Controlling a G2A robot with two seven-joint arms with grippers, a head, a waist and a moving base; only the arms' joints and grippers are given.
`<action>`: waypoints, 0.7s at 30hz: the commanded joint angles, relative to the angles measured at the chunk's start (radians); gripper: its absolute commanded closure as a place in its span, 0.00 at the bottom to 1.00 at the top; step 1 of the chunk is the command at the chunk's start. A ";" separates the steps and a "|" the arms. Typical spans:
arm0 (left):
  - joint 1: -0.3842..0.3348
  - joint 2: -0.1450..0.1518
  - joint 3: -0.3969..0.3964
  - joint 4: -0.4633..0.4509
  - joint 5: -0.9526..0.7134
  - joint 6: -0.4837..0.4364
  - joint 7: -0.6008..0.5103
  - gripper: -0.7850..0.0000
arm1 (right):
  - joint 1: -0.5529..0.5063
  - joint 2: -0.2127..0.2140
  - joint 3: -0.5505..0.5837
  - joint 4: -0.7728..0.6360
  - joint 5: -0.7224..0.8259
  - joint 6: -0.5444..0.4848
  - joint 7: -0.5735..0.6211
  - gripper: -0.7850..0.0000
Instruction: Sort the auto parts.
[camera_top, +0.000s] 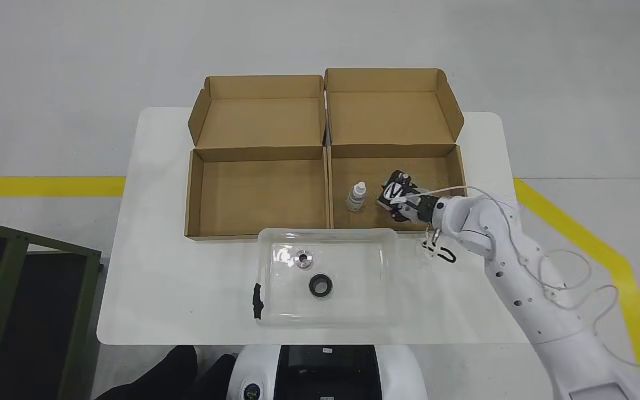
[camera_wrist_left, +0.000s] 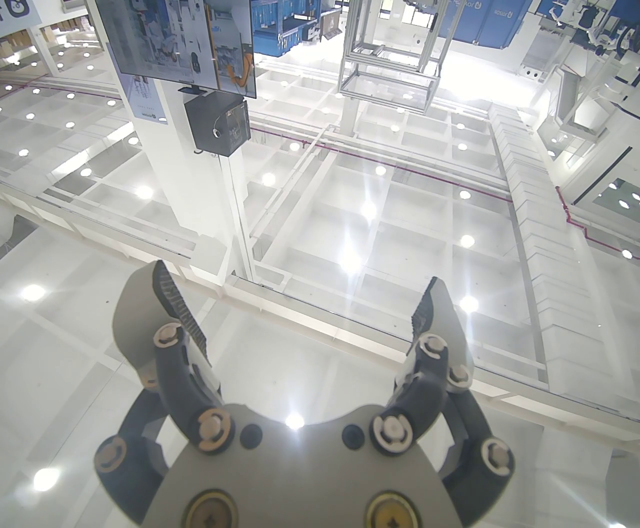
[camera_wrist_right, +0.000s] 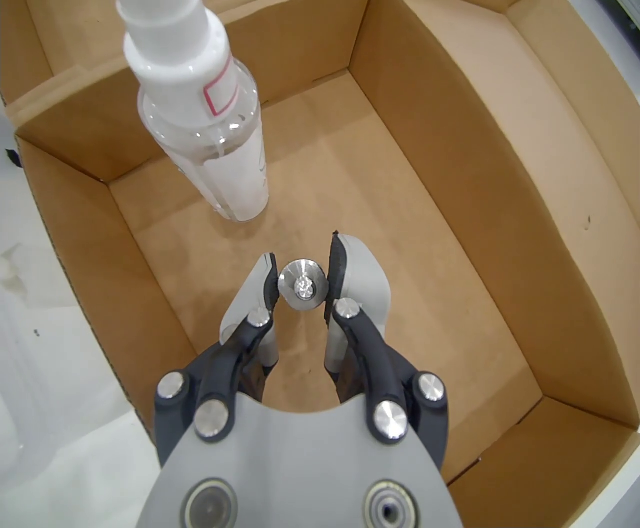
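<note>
While right gripper (camera_wrist_right: 302, 280) clamps a round metal part (camera_wrist_right: 301, 296) within the cardboard box (camera_wrist_right: 450, 150), left gripper (camera_wrist_left: 296, 274) spread wide

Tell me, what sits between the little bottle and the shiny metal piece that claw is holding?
Nothing: in the right wrist view, bare floor of the cardboard box is all that separates the upright bottle from the metal part in the right gripper.

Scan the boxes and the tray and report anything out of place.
One oddity: a clear bottle with a white cap stands upright in the right cardboard box, hardly an auto part like the round metal part that the right gripper holds there. Nothing looks spilled or damaged.
</note>
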 joint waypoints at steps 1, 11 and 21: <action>0.000 0.000 0.000 0.000 0.000 0.000 0.000 0.00 | 0.003 -0.001 -0.003 0.003 0.000 0.001 0.001 0.66; 0.000 0.000 0.000 0.000 0.000 0.000 0.000 0.00 | 0.001 0.002 0.019 -0.053 0.021 -0.018 -0.006 0.55; 0.000 0.000 0.000 0.000 0.000 0.000 0.000 0.00 | -0.132 0.036 0.162 -0.308 0.060 -0.037 0.000 0.38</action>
